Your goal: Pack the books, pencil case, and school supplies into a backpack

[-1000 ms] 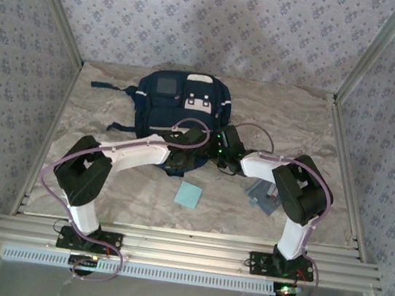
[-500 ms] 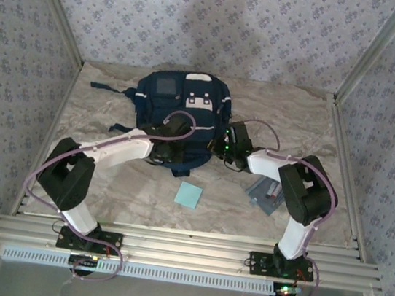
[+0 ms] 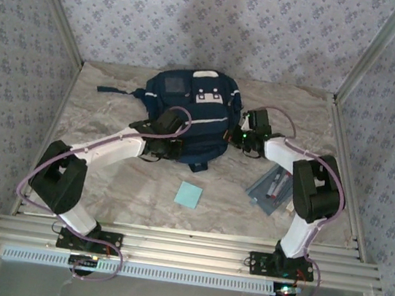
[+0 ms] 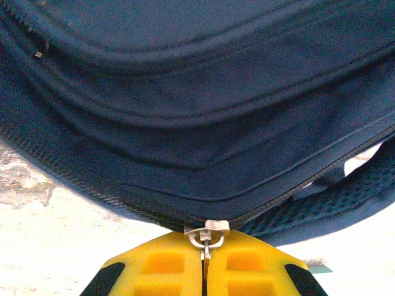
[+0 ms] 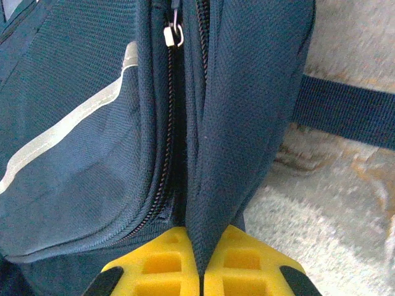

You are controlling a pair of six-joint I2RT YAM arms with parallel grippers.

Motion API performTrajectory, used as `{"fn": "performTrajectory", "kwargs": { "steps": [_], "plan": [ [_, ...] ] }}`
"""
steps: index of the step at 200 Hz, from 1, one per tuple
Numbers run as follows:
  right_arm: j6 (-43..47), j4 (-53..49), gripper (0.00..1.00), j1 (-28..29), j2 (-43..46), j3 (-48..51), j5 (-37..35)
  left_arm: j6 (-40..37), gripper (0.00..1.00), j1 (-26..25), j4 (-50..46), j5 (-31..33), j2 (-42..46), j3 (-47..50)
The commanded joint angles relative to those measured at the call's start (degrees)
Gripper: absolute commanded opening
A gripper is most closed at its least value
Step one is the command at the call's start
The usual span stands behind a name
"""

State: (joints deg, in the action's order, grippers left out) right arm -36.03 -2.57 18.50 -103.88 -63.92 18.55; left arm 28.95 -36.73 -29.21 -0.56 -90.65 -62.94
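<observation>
Early stage: pencil case (image 3: 271, 190) near right and pad (image 3: 189, 194) near centre lie loose on the surface (image 3: 132, 190), apart from the backpack (image 3: 188, 110) at far centre, so both are left to load and the zip is being worked. Left pincer (image 4: 204, 250) is clamped on the zip pull (image 4: 207, 233) at the bag's near edge; right pincer (image 5: 201, 250) is clamped on a fabric fold (image 5: 213, 154) beside the zipper (image 5: 170, 154) on its right side. Versus a second ago both arms reach farther, the bag sits farther back, and the right pincer went from half apart to pinched.
</observation>
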Motion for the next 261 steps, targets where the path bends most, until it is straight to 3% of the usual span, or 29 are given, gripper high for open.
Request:
{"fn": "performTrajectory", "kwargs": {
  "steps": [1, 24, 45, 74, 126, 187, 212, 261],
  "plan": [
    [4.7, -2.3, 0.03, -6.9, -2.8, -6.7, -10.9, 1.3, 0.0, 2.4, -10.0, 2.9, 3.3, 2.0],
    [3.6, -3.7, 0.36, -6.6, -2.1, -9.1, -8.9, 4.4, 0.0, -0.4, -6.2, -0.8, 2.4, 0.5],
    [1.7, -5.2, 0.6, -6.3, 1.5, -7.8, -7.6, 6.6, 0.0, -3.7, -4.0, -2.9, 0.6, -2.6],
    [-2.9, -5.9, 0.76, -5.2, 9.0, -0.4, -5.7, 9.5, 0.0, -6.7, 0.4, -5.7, -2.2, -5.9],
    [-14.5, -6.9, 0.79, 2.9, 21.6, 12.7, -6.1, 10.7, 0.0, -9.9, 6.0, -6.1, -7.8, -11.9],
    [-25.2, -7.5, 0.82, 6.6, 33.1, 21.8, -7.9, 12.5, 0.0, -11.0, 9.6, -7.8, -14.1, -17.8],
    [-28.5, -0.6, 0.82, 7.2, 31.2, 24.2, -9.9, 13.4, 0.0, -11.6, 11.0, -9.6, -14.3, -18.3],
    [-28.9, 9.0, 0.81, 7.3, 18.7, 18.7, -11.1, 13.3, 0.0, -12.5, 10.8, -12.1, -12.8, -17.5]
  ]
}}
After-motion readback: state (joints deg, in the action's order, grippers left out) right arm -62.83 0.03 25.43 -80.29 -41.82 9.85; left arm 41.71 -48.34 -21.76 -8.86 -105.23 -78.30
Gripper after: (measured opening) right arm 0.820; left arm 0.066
